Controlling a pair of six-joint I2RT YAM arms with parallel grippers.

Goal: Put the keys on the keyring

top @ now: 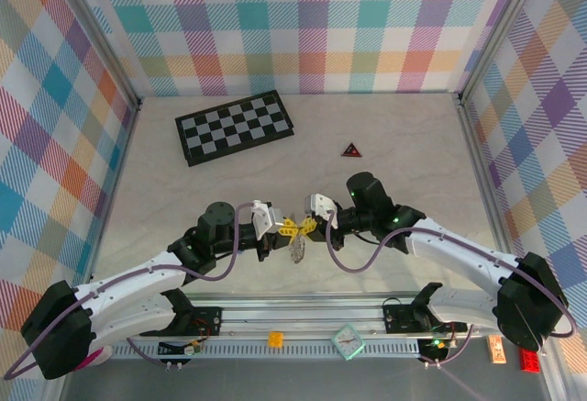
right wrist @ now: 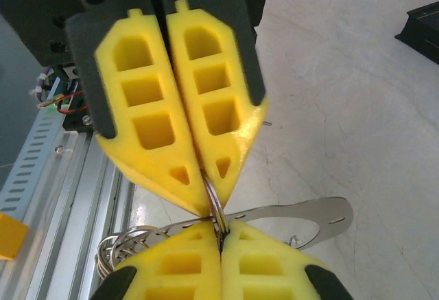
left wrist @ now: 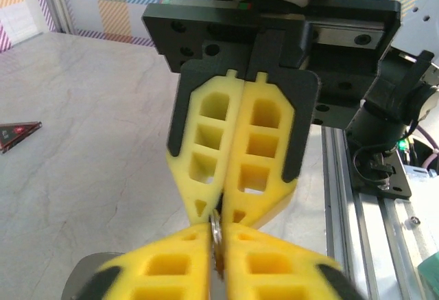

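Observation:
My two grippers meet tip to tip above the near middle of the table. The right gripper (top: 305,226) pinches one thin silvery ring, the keyring (right wrist: 215,200); the left gripper is slightly open around it. In the left wrist view my left gripper (left wrist: 217,228) is slightly open around the keyring (left wrist: 216,237), with the right gripper (left wrist: 221,211) clamped on it from above. In the right wrist view my right gripper (right wrist: 221,226) grips it from below and the left gripper (right wrist: 211,191) is above. A flat slotted metal strip (right wrist: 302,214) and several loose rings (right wrist: 113,248) hang behind. The keys are hidden.
A black-and-white checkerboard (top: 235,127) lies at the back left and a dark red-edged triangle (top: 351,150) behind the right arm. A silvery bunch (top: 297,250) dangles under the grippers. The aluminium rail (top: 303,314) at the near edge carries a small orange block (top: 275,338) and a teal clock (top: 348,341).

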